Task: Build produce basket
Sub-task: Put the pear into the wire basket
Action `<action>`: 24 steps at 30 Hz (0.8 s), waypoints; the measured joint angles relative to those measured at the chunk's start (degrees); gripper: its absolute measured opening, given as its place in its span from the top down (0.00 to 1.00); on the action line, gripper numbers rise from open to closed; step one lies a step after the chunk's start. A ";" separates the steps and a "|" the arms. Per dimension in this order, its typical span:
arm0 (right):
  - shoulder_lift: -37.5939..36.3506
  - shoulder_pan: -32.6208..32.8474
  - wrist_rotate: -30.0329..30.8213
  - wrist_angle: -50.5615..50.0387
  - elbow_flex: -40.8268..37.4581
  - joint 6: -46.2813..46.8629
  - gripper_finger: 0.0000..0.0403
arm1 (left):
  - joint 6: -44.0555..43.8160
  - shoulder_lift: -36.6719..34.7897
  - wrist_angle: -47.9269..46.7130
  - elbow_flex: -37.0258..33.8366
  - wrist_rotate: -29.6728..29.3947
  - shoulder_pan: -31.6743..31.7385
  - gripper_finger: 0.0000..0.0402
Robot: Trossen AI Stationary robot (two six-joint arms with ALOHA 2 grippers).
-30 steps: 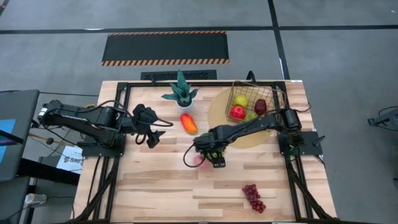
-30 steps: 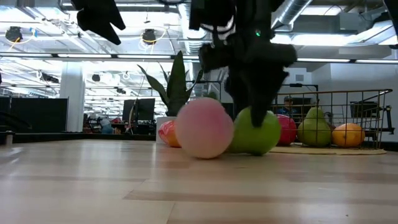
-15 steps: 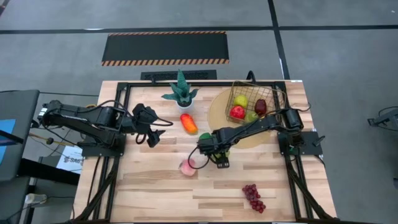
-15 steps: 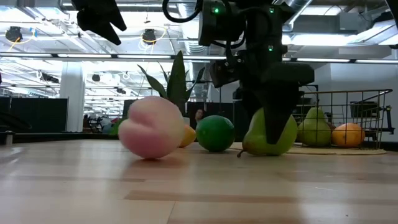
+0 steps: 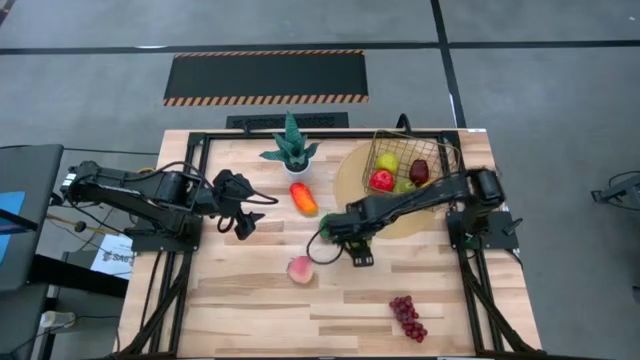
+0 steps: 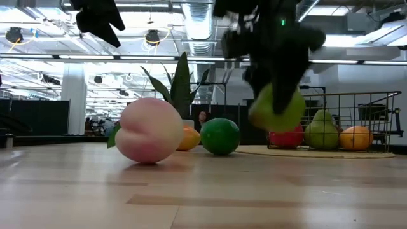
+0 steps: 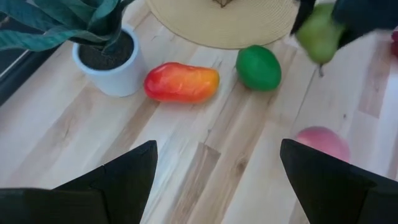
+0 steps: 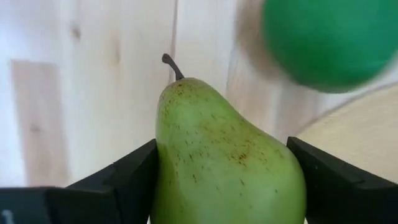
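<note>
My right gripper (image 8: 222, 186) is shut on a speckled green pear (image 8: 217, 143), which hangs above the table in the low view (image 6: 277, 108). The brass wire basket (image 5: 438, 152) stands on a round tan mat near the far right and holds a red apple, a pear and other fruit. On the table lie a pink peach (image 5: 299, 268), a green round fruit (image 5: 329, 221), a red-yellow mango (image 5: 303, 198) and purple grapes (image 5: 407, 318). My left gripper (image 7: 217, 162) is open and hovers at the table's left, above the wood. My right gripper pinches the pear's wide lower body (image 8: 180, 180) between its two fingers (image 8: 124, 183), one on each flank. The stem (image 8: 172, 65) points away from the wrist. The pear is lifted clear of the table, above the green fruit and near the mat's edge.
A potted green plant (image 5: 290, 150) stands at the far edge left of the basket. The green fruit (image 6: 220, 135) sits beside the mat's rim (image 5: 345, 170), just under the right arm. Open wood lies along the near edge, left of the grapes.
My right gripper, shut on the pear, has lifted it off the table and moved right, toward the basket. The peach rolled from beside the gripper toward the near left and now rests there. The green round fruit has stayed in place.
</note>
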 joint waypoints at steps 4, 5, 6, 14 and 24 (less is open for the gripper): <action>-6.77 -1.69 -0.03 0.63 0.02 1.46 0.21 | -0.21 0.00 -0.27 0.00 0.00 0.00 0.19; -8.72 -2.13 -0.03 1.31 0.02 1.98 0.21 | -0.21 -0.02 -0.30 0.00 0.00 0.00 0.19; -10.72 -2.66 -0.01 2.00 0.02 2.81 0.21 | -0.22 -0.02 -0.26 0.00 0.00 0.00 0.19; -26.04 -9.09 4.44 6.40 0.07 10.23 0.19 | -0.73 0.00 -0.04 0.00 0.02 0.00 0.19; -35.91 -21.52 24.03 -4.58 0.07 23.69 0.19 | -1.58 0.00 0.05 0.00 -0.05 0.00 0.19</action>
